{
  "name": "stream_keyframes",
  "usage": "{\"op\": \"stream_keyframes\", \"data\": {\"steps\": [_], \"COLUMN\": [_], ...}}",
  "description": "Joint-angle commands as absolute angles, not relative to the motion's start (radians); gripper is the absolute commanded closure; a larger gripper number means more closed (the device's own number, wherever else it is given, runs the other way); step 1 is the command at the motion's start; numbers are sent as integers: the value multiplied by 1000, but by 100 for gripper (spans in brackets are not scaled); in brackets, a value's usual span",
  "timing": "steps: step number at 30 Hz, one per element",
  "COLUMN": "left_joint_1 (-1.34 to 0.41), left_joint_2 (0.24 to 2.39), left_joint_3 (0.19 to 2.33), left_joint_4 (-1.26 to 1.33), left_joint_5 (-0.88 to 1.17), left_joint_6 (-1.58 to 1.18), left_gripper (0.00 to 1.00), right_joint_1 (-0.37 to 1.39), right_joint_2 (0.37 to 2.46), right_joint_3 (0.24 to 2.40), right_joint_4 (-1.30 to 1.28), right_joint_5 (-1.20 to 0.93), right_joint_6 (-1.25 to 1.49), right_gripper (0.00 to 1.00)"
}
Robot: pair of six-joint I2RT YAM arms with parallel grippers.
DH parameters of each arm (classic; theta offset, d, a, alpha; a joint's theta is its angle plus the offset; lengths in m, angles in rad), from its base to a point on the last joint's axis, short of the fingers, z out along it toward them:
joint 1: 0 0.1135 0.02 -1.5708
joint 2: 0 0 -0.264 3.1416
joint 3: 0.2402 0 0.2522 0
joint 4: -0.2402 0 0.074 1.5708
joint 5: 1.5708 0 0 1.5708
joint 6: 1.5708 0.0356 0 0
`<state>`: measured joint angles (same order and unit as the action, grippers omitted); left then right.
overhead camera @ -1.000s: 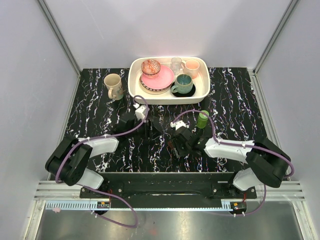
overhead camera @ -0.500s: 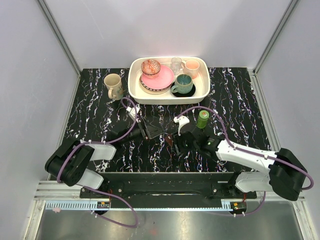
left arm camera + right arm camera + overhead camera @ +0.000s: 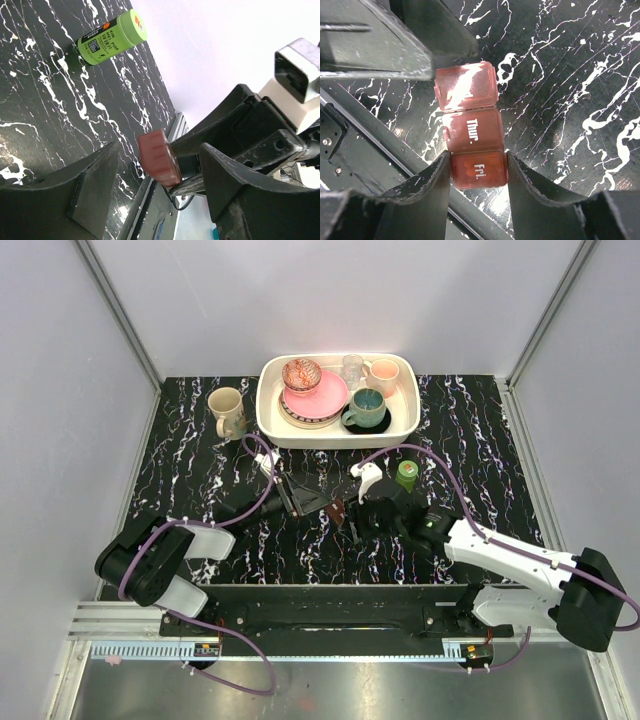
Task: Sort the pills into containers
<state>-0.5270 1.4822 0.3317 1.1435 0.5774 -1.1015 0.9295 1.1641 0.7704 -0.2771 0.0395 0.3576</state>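
The containers are one small red-brown case with lids marked "Thur." and "Fri.". My right gripper is shut on its "Fri." end and holds it well above the black marbled table. In the top view the case sits between the two grippers. My left gripper is open, its jaws on either side of the case's free end with a gap on each side. The right gripper comes in from the right. No loose pills are in view.
A green bottle stands just behind the right wrist; it also shows as the green bottle far off in the left wrist view. A white tray of crockery and a beige mug stand at the back.
The left gripper has risen and opened wider. The right arm has risen, still holding the case.
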Motion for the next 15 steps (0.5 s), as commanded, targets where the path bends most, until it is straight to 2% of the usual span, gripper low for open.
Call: {"op": "stream_keyframes", "data": {"steps": [1, 6, 15], "left_joint_1": [-549, -586, -610], "left_joint_2": [1465, 1437, 1451], "left_joint_3": [356, 394, 417], "left_joint_4": [1120, 1007, 999], "left_joint_5": [546, 517, 505], "left_joint_6": [-1075, -1040, -1037], "left_gripper": [30, 31, 35], "right_joint_1": [939, 940, 945], "right_joint_2": [1143, 1154, 1155], "right_joint_3": [822, 839, 853], "right_joint_4": [-273, -272, -272], "right_joint_5": [17, 17, 5], "right_joint_6": [344, 345, 339], "right_gripper": [68, 69, 70]}}
